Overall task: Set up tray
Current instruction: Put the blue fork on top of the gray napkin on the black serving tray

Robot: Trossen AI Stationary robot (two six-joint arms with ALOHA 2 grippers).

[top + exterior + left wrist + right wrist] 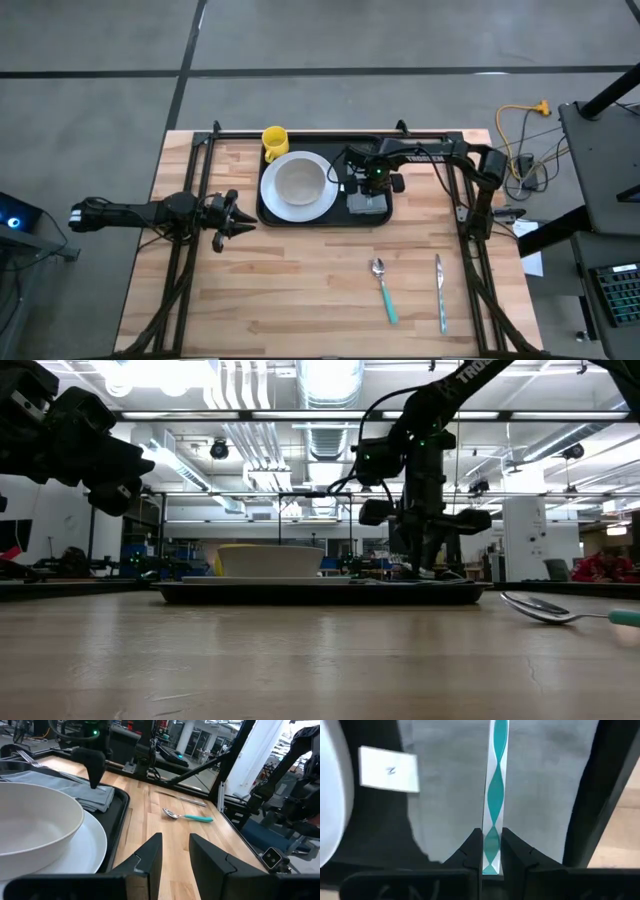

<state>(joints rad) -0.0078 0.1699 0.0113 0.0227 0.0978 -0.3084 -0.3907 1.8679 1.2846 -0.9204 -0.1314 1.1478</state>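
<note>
The black tray (340,216) lies at the table's far middle. It carries a white plate (318,206) with a white bowl (298,182), a yellow mug (275,141) and a grey napkin (367,206). My right gripper (375,186) stands over the napkin, pointing down, shut on a fork with a teal-and-white handle (495,780). The fork's tines (22,756) show in the left wrist view. My left gripper (175,851) waits open near the tray's left near corner, touching nothing. My right gripper pinches the fork's handle (492,839) between its two fingers, near the handle's free end. The fingers come from above, pointing down, and lie across the handle. The fork lies about level along the napkin (445,795); whether it rests on the cloth I cannot tell.
A teal-handled spoon (384,290) and a knife (440,292) lie on the wood at the near right. Black frame rails (200,190) run along the table's left, right and far sides. A white tag (388,768) shows at the napkin's edge.
</note>
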